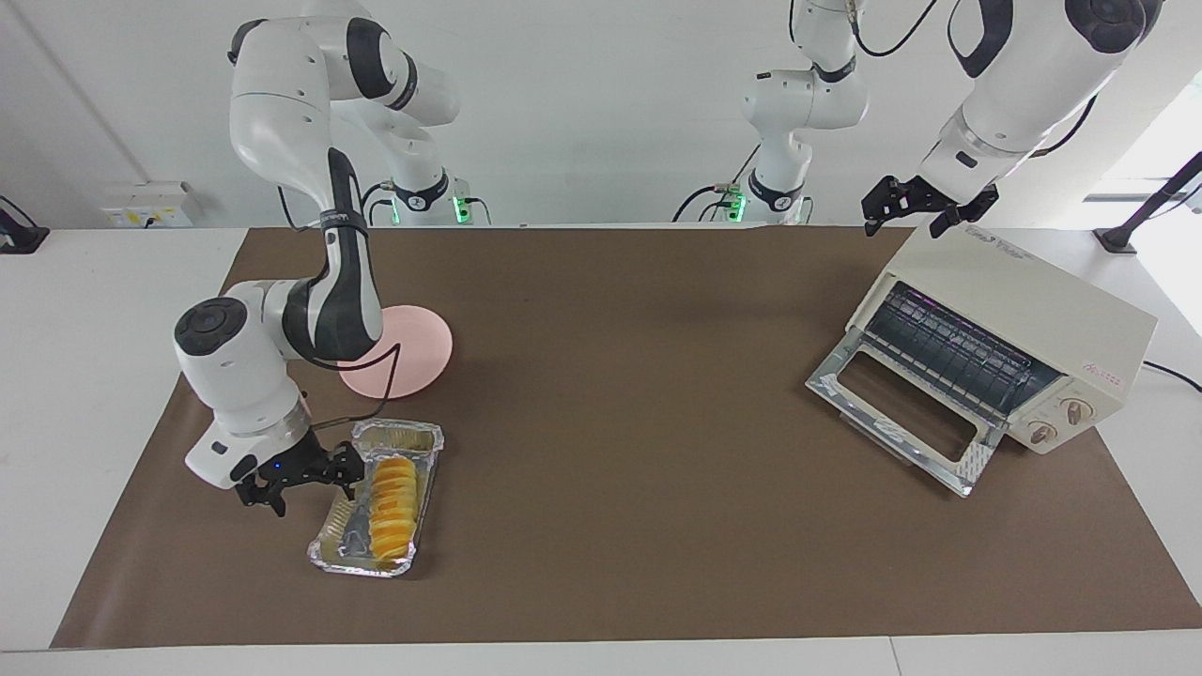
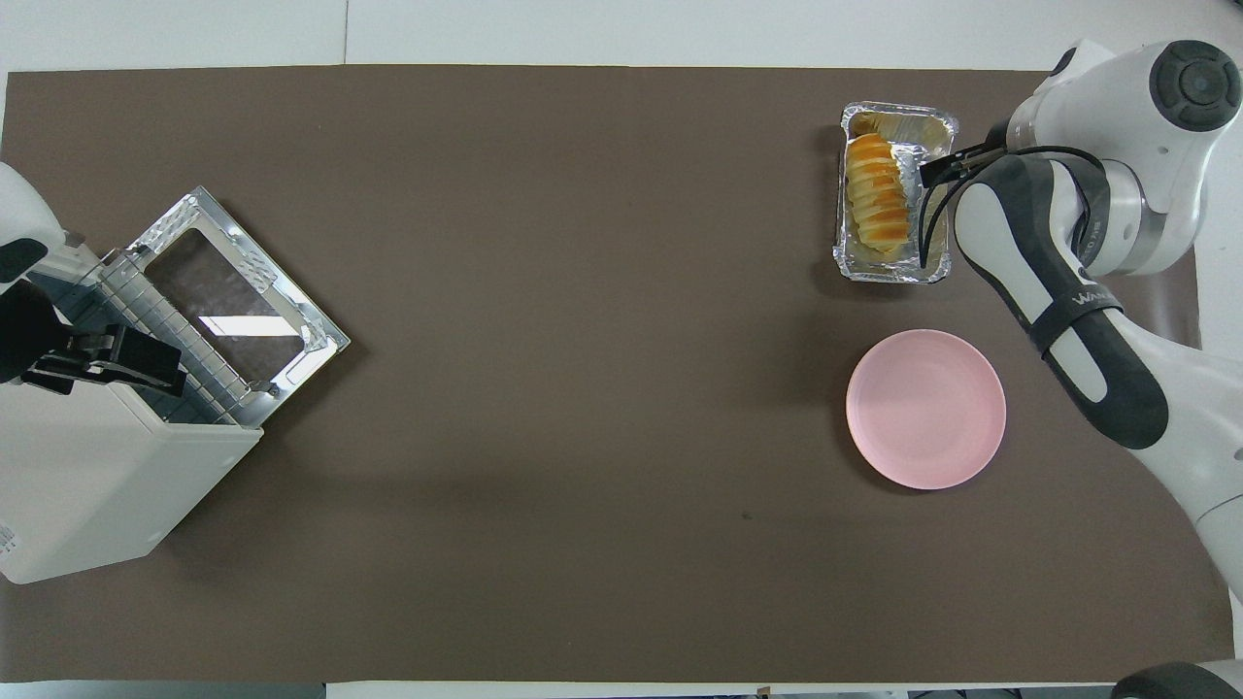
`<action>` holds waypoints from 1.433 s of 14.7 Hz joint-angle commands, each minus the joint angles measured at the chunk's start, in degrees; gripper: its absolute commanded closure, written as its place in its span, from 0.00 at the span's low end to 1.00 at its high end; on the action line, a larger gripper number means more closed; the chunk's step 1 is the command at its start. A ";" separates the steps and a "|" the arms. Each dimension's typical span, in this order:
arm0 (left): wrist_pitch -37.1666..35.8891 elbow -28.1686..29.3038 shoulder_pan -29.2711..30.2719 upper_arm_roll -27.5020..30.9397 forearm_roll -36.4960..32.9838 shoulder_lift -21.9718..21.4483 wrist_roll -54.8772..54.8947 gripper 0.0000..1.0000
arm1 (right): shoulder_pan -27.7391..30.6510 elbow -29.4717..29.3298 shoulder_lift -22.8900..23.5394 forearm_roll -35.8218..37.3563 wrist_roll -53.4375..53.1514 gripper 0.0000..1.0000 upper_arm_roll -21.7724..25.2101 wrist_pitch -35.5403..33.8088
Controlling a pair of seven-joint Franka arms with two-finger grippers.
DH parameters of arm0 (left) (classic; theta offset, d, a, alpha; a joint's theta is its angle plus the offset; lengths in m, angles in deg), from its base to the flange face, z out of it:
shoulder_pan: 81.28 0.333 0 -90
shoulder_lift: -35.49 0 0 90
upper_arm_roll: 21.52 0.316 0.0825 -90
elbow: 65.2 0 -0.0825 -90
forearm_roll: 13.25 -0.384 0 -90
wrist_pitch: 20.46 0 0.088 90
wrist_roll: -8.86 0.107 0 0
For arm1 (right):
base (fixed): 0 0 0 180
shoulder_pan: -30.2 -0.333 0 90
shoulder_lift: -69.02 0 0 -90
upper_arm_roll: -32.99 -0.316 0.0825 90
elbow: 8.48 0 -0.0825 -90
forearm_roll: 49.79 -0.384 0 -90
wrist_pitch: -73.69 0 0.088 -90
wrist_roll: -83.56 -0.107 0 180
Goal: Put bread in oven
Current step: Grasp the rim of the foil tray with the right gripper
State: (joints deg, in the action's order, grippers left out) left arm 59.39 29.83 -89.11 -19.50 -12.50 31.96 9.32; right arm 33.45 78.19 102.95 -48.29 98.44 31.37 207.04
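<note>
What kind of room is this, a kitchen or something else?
Likely a robotics lab staged as a kitchen: two robot arms stand at a bare white table with a brown mat, a toaster oven with its door down, and bread in a foil tray.

My right arm hides part of the pink plate (image 1: 413, 361) in the facing view; overhead, the oven (image 2: 107, 466) runs off the frame's edge.

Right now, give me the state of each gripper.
Left gripper: open, empty, over the oven.
Right gripper: open, empty, beside the foil tray with the bread.
</note>
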 commanded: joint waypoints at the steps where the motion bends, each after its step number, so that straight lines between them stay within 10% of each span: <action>1: -0.66 0.59 0.88 -0.62 -0.93 -1.04 0.77 0.00 | 0.27 1.22 -0.36 0.53 0.14 0.00 -0.40 1.65; 10: -0.66 0.59 0.88 -0.62 -0.93 -1.04 0.77 0.00 | 0.61 4.03 0.78 -0.18 -0.56 0.02 -0.40 4.81; 12: -0.66 0.59 0.88 -0.62 -0.93 -1.04 0.77 0.00 | 0.53 4.21 0.69 -0.26 -0.56 0.28 -0.40 4.63; 15: -0.66 0.59 0.88 -0.62 -0.93 -1.04 0.77 0.00 | 0.44 4.30 0.69 -0.26 -0.65 0.99 -0.49 4.55; 21: -0.66 0.59 0.88 -0.62 -0.84 -1.04 0.77 0.00 | 0.53 3.77 0.61 -0.26 -0.56 1.00 -0.49 4.02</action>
State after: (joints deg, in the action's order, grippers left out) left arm 59.39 29.83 -89.10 -19.50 -12.50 31.96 9.32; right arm 33.51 81.53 104.10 -48.46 98.36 31.25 211.09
